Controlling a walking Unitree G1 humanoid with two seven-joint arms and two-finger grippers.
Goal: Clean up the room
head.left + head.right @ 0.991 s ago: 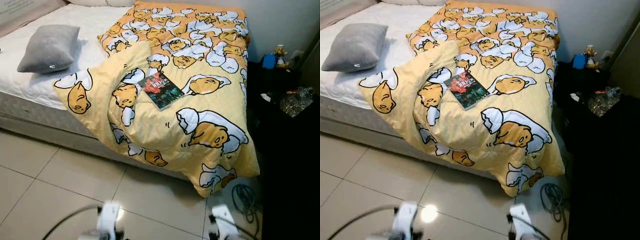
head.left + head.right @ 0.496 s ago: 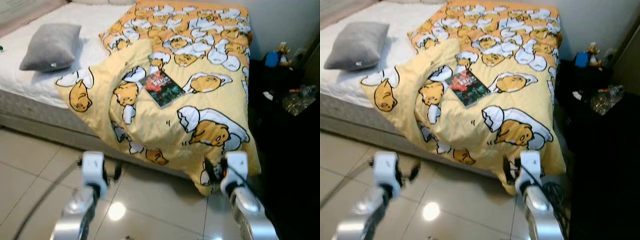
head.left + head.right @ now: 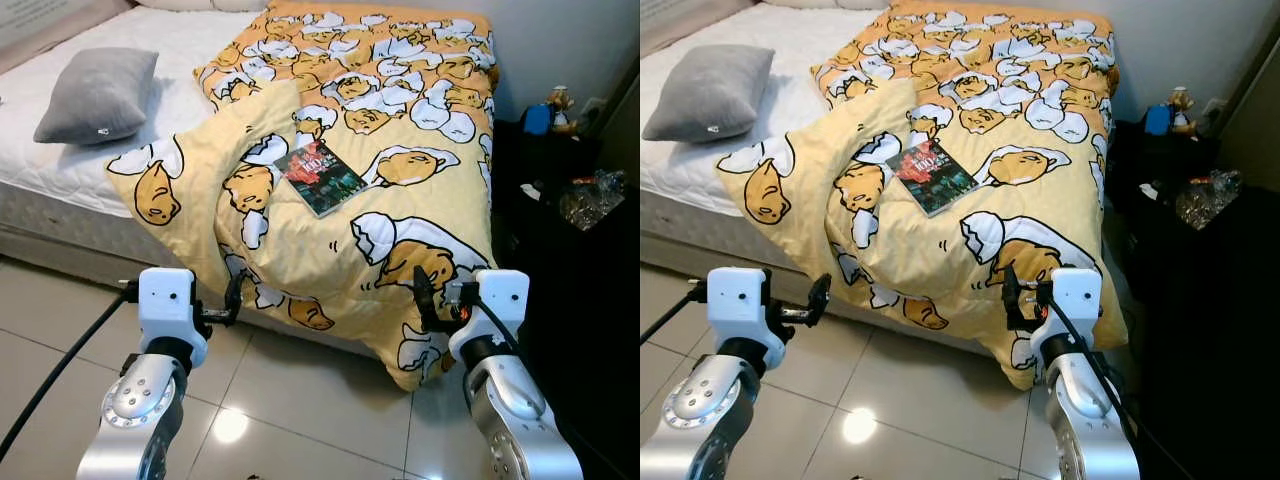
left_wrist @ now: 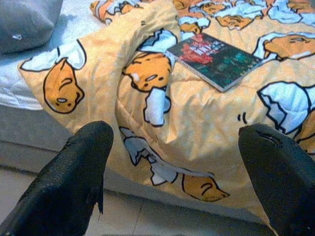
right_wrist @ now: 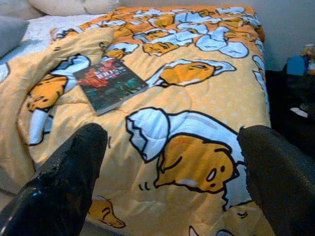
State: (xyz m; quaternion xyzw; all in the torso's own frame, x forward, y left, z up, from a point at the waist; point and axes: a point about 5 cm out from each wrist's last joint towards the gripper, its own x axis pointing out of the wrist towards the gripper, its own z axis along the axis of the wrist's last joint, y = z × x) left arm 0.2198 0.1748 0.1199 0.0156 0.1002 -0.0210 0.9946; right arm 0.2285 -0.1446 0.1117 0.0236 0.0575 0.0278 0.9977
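A rumpled yellow quilt printed with cartoon egg characters (image 3: pixel 400 200) spills off the white quilted mattress of the bed (image 3: pixel 70 170) at the centre of the frame, its lower corner hanging toward the pale glossy tiled floor (image 3: pixel 300 400). A dark paperback book with a red-lettered cover (image 3: pixel 321 179) lies flat on the quilt, just above the middle of the frame; its title is too small to read. A grey square cushion (image 3: pixel 98 95) sits on the bare mattress at upper left, well apart from the book. At right, a dark low table (image 3: pixel 560 200) carries a crumpled clear plastic bag (image 3: pixel 592 198), a blue object and a small figurine (image 3: pixel 560 101) near the white wall. A coiled cable (image 3: pixel 1102 392) lies on the floor by the quilt's hanging corner. The left gripper (image 3: pixel 232 300) and right gripper (image 3: pixel 428 298) are raised at the bottom of the frame, in front of the bed's edge, both with jaws spread wide and grasping nothing.
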